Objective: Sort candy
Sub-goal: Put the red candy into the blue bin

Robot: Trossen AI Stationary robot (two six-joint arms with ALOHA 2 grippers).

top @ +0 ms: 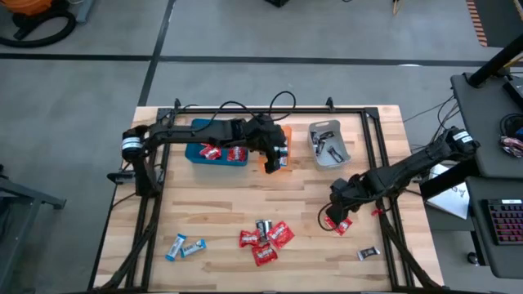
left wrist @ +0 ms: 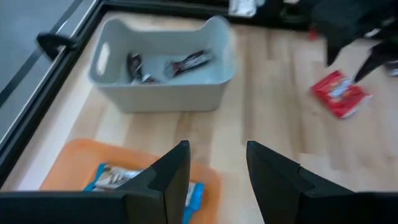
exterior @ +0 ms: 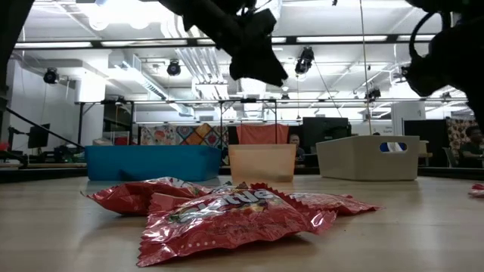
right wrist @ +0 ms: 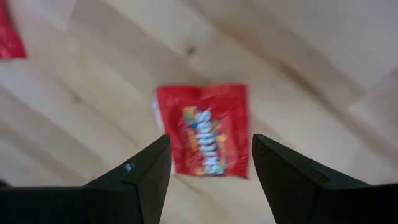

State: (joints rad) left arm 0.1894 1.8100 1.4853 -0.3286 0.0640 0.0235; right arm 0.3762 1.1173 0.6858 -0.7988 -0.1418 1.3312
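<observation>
Wood: the table [top: 221, 212] was pale planks inside a black frame; three trays stood in a row at its far side
Left tool [left wrist: 216, 167]: hung over the orange tray [top: 263, 160]; fingers parted, nothing between them; blue-and-white candies [left wrist: 115, 178] lay in the tray just under it
Right tool [right wrist: 210, 163]: hung low above the table near the right frame rail; fingers spread and empty, straddling a red Skittles packet [right wrist: 205, 129] that lay flat on the wood beneath
Blue tray [top: 214, 154]: at the left of the row, with red packets [top: 221, 152] inside
Grey tray [left wrist: 158, 68]: at the right of the row, holding dark-wrapped candies [left wrist: 186, 61]
Loose red candy: a heap of red packets [top: 265, 239] near the front middle of the table, one dark piece [top: 262, 226] touching it
Loose blue-and-white candy: two pieces [top: 185, 247] side by side at the front left
Loose dark candy: one piece [top: 369, 254] at the front right, well apart from the heap
</observation>
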